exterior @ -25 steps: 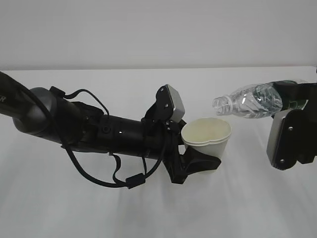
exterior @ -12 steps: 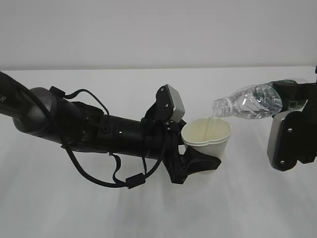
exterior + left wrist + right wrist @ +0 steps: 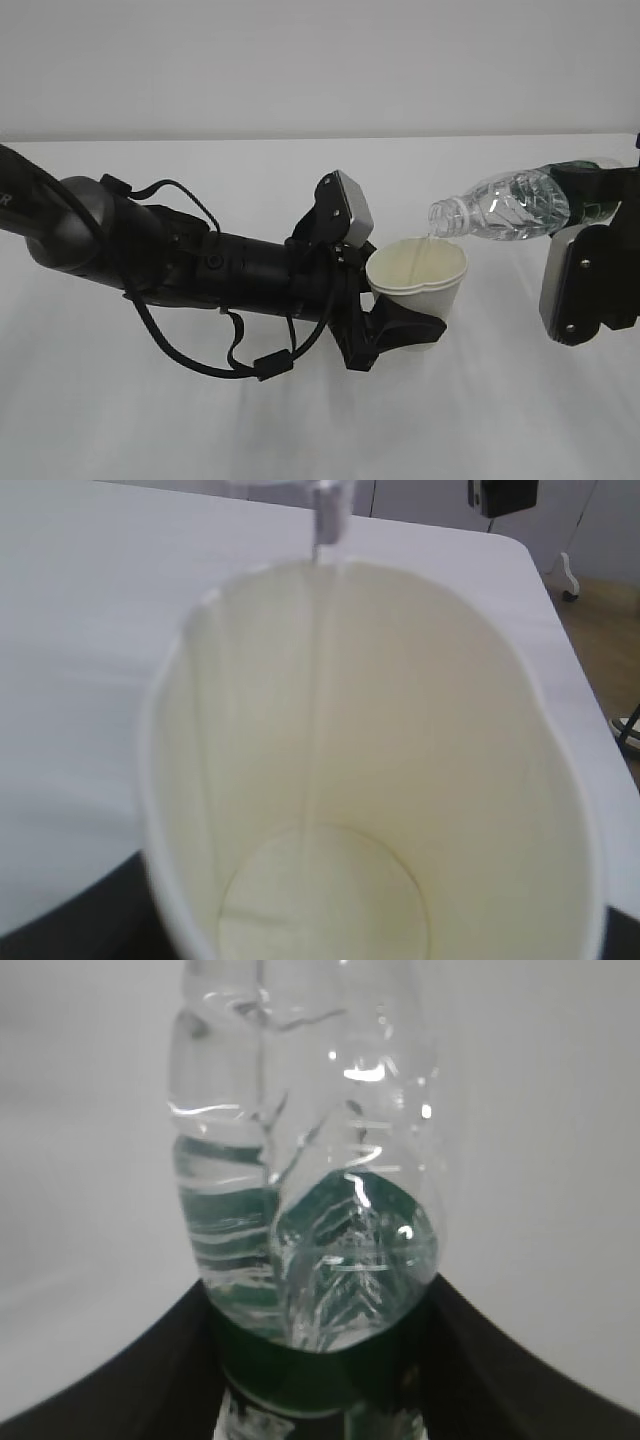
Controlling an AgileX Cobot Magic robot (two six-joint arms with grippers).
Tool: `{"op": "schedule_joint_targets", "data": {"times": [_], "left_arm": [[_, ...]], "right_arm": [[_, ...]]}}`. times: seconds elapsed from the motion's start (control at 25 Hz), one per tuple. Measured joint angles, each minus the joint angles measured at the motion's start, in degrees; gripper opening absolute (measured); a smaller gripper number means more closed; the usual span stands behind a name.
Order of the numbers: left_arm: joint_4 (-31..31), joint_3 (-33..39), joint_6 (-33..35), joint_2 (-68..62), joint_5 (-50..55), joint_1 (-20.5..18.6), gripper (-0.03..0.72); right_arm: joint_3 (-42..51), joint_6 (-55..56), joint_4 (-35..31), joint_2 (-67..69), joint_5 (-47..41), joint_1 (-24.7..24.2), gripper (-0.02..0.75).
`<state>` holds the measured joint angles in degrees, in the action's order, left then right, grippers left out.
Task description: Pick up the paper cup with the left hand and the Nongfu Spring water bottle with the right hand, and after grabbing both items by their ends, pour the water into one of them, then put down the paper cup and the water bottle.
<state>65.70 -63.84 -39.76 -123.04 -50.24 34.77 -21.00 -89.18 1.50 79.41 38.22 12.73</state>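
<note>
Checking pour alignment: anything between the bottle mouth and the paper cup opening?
Nothing visible. The Nongfu Spring water bottle is tilted with its mouth just above the paper cup rim, and a thin stream of water runs straight into the open cup.

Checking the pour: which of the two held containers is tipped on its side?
The Nongfu Spring water bottle in the right hand lies nearly level; the paper cup stays upright.

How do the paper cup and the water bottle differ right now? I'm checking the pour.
The paper cup is opaque white and stands nearly upright, mouth up; the water bottle is clear, green-banded and lies almost level, neck toward the cup. The cup takes in a thin stream; the bottle gives it. Both are held off the table, the cup by the left gripper, the bottle by the right.
</note>
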Motion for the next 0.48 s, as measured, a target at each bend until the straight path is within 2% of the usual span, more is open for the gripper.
{"op": "schedule_joint_targets", "data": {"times": [0.48], "left_arm": [[0.13,0.00,0.00,0.00,0.10,0.00,0.462]], "right_arm": [[0.00,-0.91,0.00,0.00,0.00,0.00,0.403]]}}
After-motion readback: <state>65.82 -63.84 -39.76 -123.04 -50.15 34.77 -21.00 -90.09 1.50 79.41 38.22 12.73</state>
